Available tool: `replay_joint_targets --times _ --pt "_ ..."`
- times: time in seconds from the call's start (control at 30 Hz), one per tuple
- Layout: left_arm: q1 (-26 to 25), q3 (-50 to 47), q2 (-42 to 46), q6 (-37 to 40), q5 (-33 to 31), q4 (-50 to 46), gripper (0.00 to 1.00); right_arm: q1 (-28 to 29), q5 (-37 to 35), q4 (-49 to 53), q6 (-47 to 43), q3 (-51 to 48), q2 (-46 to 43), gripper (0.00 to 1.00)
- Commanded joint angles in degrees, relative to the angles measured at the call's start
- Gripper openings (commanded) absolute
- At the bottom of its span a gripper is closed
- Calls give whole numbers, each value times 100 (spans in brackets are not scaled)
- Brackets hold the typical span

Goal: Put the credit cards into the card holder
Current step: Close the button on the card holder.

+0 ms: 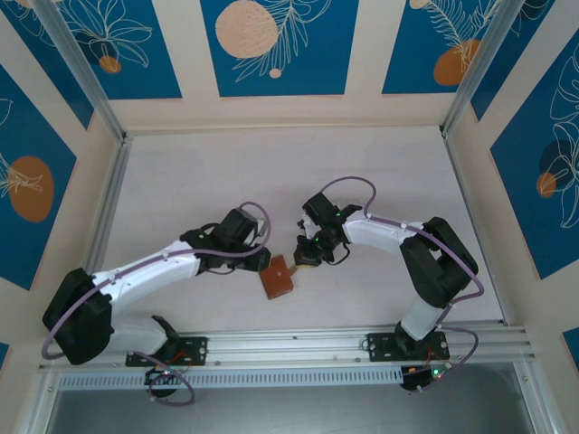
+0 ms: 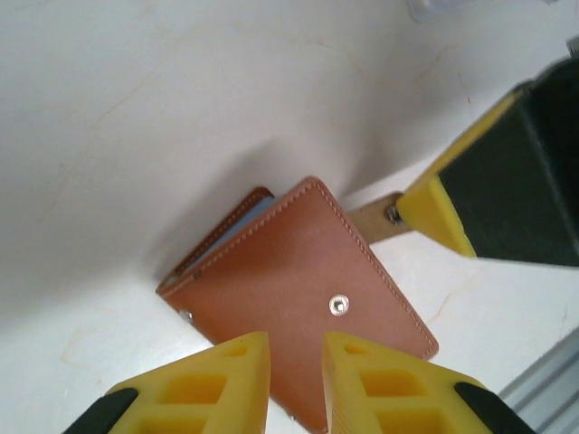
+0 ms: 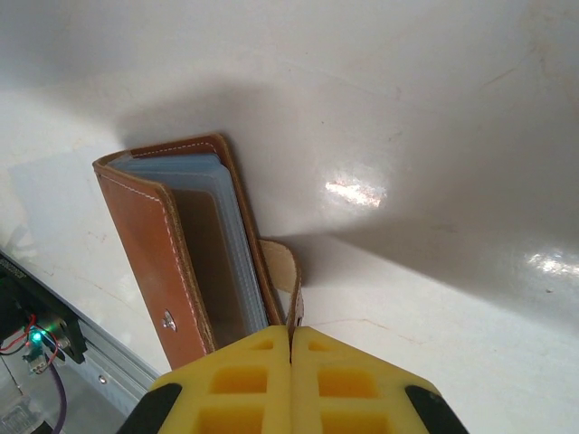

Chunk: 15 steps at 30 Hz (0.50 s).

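Observation:
The card holder (image 1: 278, 277) is a brown leather wallet lying on the white table between the two arms. In the left wrist view its outer flap with a metal snap stud (image 2: 338, 306) faces up. My right gripper (image 3: 291, 348) is shut on its tan snap tab (image 3: 293, 289), pulling the wallet partly open. That shows the pale clear sleeves (image 3: 233, 244) inside. My left gripper (image 2: 297, 384) hovers over the wallet's far left corner, its yellow fingers (image 2: 217, 380) a narrow gap apart with nothing held. The right gripper (image 2: 425, 212) also appears there, holding the tab (image 2: 373, 222). The credit cards are out of view.
An aluminium rail (image 1: 362, 339) runs along the table's near edge, close to the wallet (image 2: 547, 389). A base with wires and a green light (image 3: 36, 336) sits by the rail. Cream walls with blue panels enclose the table on three sides.

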State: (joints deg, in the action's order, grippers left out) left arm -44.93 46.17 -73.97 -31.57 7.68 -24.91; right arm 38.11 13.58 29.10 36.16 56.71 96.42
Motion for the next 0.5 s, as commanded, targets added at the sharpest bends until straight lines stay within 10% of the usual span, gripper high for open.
replay_joint_targets --times 0.0,0.47 --pt "-158 -374 93 -118 271 -228 22 -4 204 71 -26 15 -105 0" --pt "-473 -646 -991 -409 213 679 20 4 373 138 -57 164 -161 11"
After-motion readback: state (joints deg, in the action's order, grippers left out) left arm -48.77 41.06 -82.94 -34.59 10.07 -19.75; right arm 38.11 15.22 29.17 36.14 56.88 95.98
